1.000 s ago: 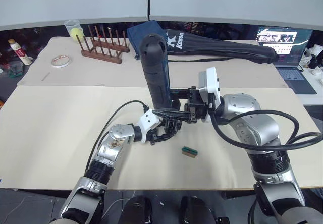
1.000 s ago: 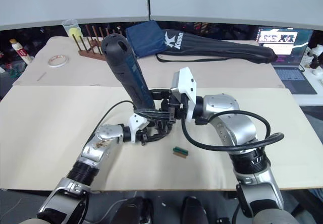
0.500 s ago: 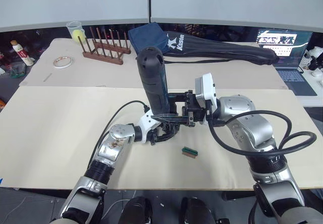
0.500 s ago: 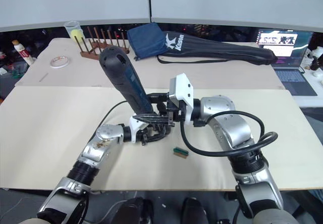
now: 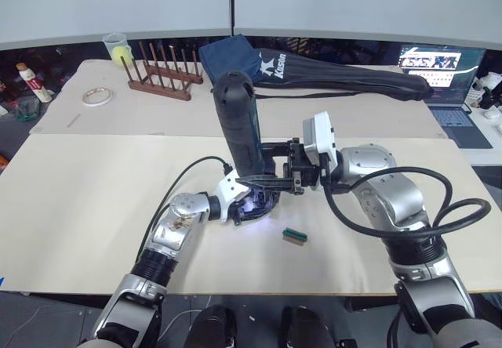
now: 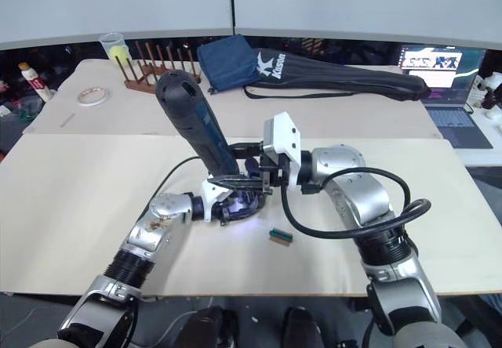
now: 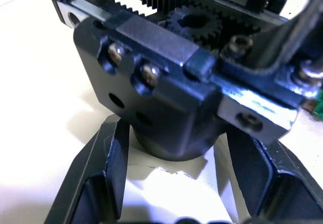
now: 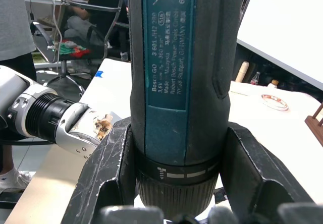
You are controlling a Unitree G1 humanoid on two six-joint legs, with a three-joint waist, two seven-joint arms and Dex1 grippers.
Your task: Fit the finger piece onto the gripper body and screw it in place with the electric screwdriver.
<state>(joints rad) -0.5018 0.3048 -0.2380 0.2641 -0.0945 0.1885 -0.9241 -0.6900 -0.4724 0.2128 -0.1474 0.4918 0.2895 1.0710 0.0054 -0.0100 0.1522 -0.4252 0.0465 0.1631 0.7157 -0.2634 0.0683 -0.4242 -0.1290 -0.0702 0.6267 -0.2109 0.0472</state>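
Observation:
My right gripper [image 5: 256,168] is shut on the electric screwdriver [image 5: 239,128], a thick dark blue-black cylinder held almost upright at the table's middle. In the right wrist view its fingers [image 8: 108,163] clamp the barrel of the electric screwdriver [image 8: 181,72]. A bluish-white light glows at the tip, down on the gripper body [image 5: 257,204]. My left gripper [image 5: 249,207] is shut on that small black block. In the left wrist view the gripper body [image 7: 161,77] shows gear teeth and screws between my fingers [image 7: 108,168]. I cannot make out the finger piece; screwdriver and grippers hide that spot.
A tiny green-and-red piece [image 5: 294,235] lies just right of the gripper body. On the far table sit a wooden rack [image 5: 161,74], a long black bag [image 5: 345,74], a tape roll [image 5: 96,95], a cup [image 5: 114,46] and a laptop [image 5: 443,74].
The screwdriver has barely moved with the right gripper. A bluish-white light now glows at its tip on the gripper body. The left gripper has stayed put.

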